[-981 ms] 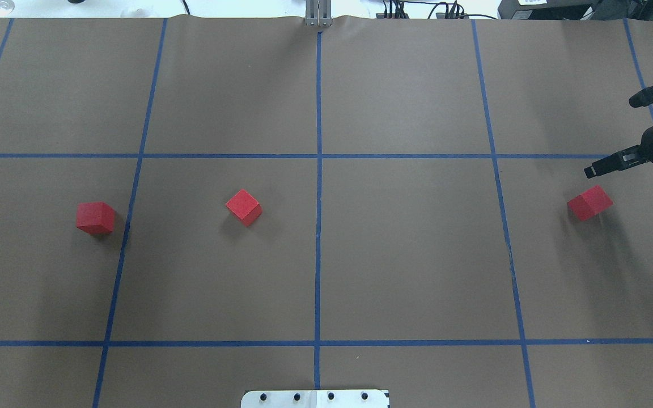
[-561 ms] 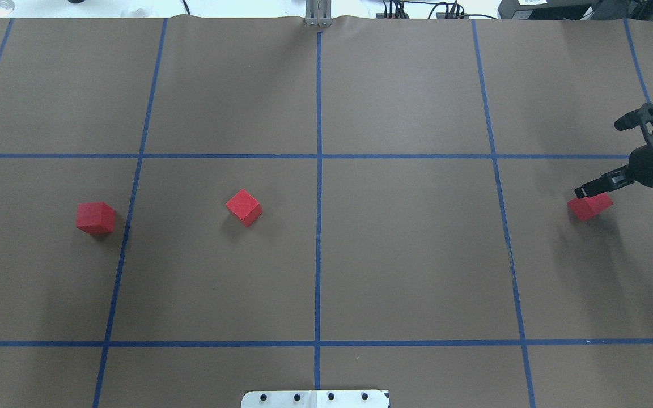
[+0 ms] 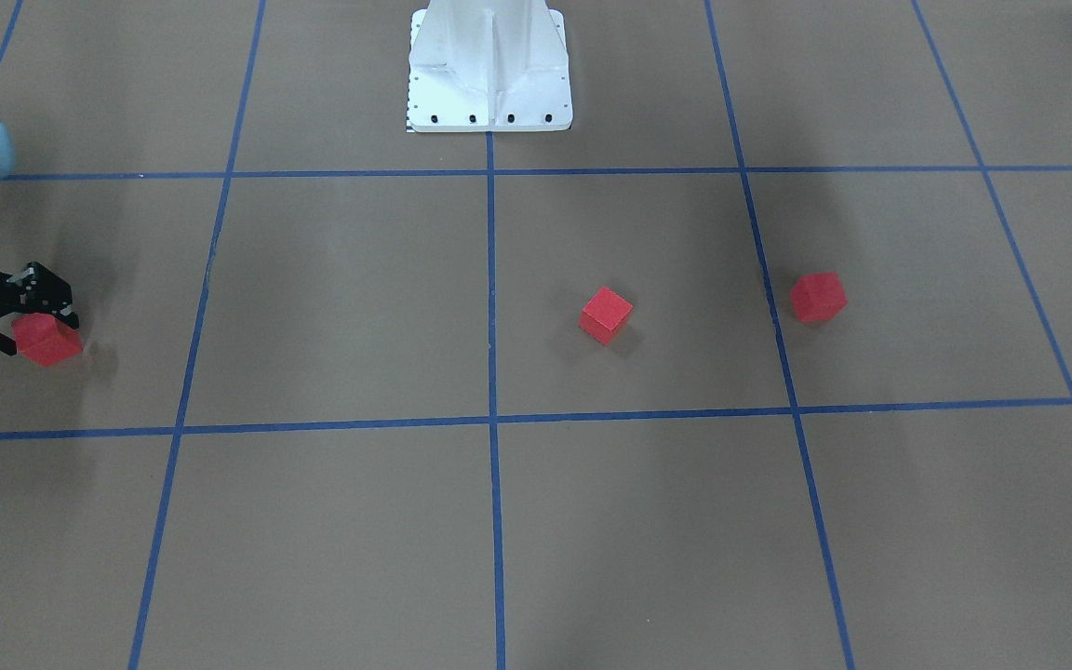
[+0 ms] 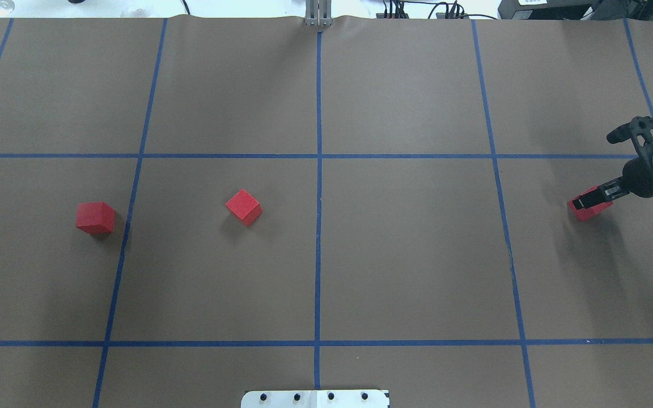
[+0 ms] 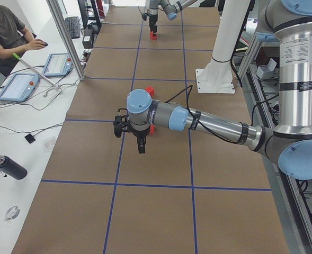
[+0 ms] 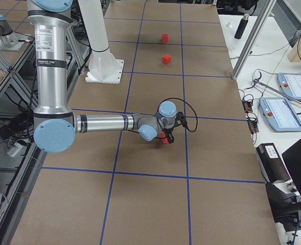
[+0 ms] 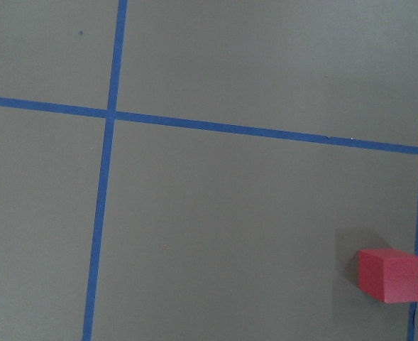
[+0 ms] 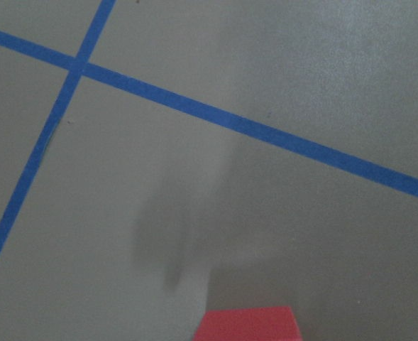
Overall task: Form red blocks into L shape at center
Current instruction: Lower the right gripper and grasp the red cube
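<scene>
Right gripper [image 3: 33,321] is straddling one red block [image 3: 50,342], jaws apparently spread, not pinching. Second block [image 3: 606,314] and third block [image 3: 818,297] are lying well beyond it, apart; no L is forming at center [image 4: 318,249] yet.

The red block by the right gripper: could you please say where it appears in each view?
Front-facing: red block far left.
Overhead: block far right.
Exterior left: block at top, far end.
Exterior right: block near centre.
Left wrist: not in it.
Right wrist: block at bottom edge.
Landmark: white robot base, in all four exterior views.
</scene>
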`<state>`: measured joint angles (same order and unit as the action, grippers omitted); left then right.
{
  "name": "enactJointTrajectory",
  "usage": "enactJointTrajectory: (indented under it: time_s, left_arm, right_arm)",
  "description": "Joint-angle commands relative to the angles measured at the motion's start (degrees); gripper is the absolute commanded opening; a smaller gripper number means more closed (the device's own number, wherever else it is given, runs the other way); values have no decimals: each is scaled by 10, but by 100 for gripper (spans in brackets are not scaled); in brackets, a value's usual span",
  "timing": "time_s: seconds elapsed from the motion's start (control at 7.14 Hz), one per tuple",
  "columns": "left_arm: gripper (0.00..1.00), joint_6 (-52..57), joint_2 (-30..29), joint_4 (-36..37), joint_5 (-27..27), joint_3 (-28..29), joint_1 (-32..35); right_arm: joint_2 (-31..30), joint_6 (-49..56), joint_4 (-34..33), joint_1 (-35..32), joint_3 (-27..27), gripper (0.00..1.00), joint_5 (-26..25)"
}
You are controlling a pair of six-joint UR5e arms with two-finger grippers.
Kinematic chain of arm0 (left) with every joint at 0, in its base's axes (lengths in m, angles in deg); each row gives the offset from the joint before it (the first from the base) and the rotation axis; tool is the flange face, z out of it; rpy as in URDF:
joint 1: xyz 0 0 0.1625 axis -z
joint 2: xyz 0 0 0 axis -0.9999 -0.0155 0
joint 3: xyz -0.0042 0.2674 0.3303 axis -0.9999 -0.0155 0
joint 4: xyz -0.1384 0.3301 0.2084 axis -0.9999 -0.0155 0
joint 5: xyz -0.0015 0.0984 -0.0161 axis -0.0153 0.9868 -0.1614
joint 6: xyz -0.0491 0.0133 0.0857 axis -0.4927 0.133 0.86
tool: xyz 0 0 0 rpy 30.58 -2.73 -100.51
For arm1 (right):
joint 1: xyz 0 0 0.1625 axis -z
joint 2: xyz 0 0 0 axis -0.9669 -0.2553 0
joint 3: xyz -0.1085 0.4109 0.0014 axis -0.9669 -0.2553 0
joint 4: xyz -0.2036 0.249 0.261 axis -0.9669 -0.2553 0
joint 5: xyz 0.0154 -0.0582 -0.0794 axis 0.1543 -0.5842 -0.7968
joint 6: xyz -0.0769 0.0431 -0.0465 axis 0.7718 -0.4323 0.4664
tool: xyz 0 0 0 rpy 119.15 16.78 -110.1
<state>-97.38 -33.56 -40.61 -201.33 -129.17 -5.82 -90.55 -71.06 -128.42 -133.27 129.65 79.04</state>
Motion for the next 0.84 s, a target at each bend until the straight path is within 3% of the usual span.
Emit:
enactJointTrajectory:
  time_s: [0.0,0.42,0.7]
  left_arm:
    - [100,0,0,0,0,-2,0]
    - [100,0,0,2,0,-11,-1]
    - [100,1,0,2,0,-11,-1]
  right_arm:
    - [-1,0,-3,0,-3,0,4]
    - [1,-22,-4,-1,27,0,-12]
    - [81,-134,-15,24,36,0,-12]
